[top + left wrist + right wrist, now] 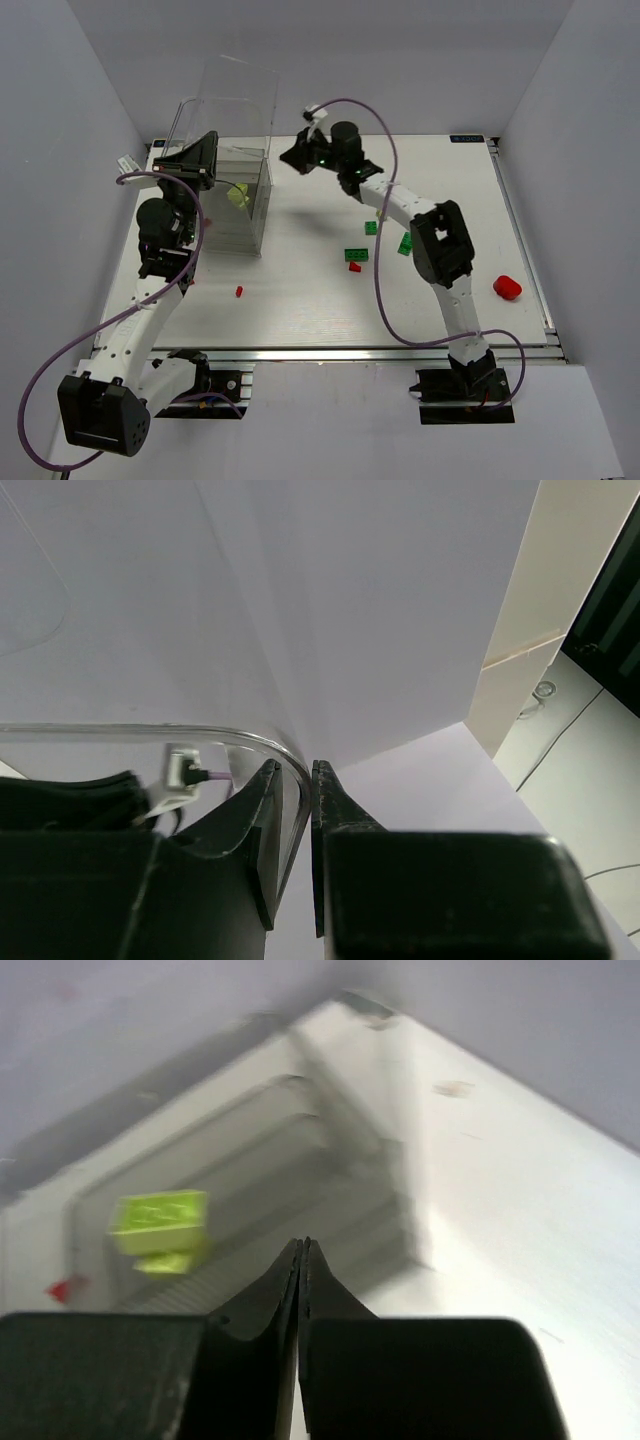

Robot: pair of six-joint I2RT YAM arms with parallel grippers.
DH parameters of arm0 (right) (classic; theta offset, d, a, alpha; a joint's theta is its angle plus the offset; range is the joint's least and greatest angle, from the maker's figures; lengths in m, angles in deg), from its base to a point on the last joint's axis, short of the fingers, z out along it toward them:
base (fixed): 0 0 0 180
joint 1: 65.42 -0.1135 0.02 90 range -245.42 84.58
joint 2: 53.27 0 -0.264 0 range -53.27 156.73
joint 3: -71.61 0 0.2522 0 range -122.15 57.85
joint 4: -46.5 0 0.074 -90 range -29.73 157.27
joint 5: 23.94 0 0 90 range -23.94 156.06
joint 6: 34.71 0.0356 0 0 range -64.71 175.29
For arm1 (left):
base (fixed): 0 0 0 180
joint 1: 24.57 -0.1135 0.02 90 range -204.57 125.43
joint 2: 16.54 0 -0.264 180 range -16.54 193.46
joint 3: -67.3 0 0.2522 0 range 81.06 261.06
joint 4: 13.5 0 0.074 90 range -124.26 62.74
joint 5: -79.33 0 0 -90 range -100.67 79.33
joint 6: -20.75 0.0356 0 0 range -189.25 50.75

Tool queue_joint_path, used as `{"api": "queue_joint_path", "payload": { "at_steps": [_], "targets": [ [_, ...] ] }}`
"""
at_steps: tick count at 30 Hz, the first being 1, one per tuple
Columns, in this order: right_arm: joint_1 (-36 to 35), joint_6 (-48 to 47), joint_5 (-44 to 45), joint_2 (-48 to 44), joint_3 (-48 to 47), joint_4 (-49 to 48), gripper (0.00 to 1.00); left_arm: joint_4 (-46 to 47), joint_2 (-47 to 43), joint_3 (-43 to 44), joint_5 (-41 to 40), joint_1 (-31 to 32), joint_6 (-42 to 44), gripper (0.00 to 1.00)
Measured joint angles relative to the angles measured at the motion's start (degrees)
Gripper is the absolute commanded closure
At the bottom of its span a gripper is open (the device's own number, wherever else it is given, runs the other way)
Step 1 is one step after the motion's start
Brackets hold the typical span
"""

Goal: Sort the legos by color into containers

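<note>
Closed tight on nothing, the right gripper (303, 1245) hangs just right of the clear bin (240, 160), its wrist view blurred, with a yellow-green brick (160, 1215) showing inside the bin's walls. On the bin's left side, the left gripper (292, 770) is nearly shut, pinching the bin's curved rim between its fingers. Farther out on the table (300, 310), three dark green bricks (355, 254) lie near the right arm, one small red brick (355, 267) touching the nearest and another red brick (239, 291) lying apart in front of the bin.
</note>
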Motion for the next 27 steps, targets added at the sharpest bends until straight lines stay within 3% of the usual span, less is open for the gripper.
{"api": "queue_joint_path", "payload": {
  "at_steps": [1,2,3,5,9,16,21,27],
  "targets": [
    [1.77,-0.98,0.63,-1.11,0.07,2.27,1.0,0.31,0.0,-0.22,0.11,0.0,-0.04,0.81],
    [3.39,-2.03,1.25,-2.23,0.04,4.7,0.71,0.55,0.0,-0.33,0.17,0.0,-0.11,0.81],
    [4.92,-3.8,2.08,-3.39,-0.28,7.8,0.56,0.72,0.0,-0.42,0.17,0.0,-0.2,0.81],
    [8.13,-8.9,4.44,-4.5,-3.21,16.59,0.41,0.94,0.0,-0.5,0.15,-0.02,-0.33,0.81],
    [11.43,-16.87,11.98,-5.42,-7.72,31.8,0.4,1.38,0.0,-0.72,0.17,-0.02,-0.44,0.81],
    [12.72,-20.74,25.51,-8.59,-2.69,51.15,0.39,3.08,0.0,-1.84,0.59,-0.02,-0.87,0.81],
    [13.84,-20.37,32.26,-9.31,3.87,57.99,0.41,4.07,0.0,-2.38,0.9,-0.02,-0.9,0.81],
    [15.74,-18.86,33.24,-9.27,7.26,63.12,0.44,4.57,-0.02,-2.8,1.2,-0.02,-0.96,0.81]
  ]
}}
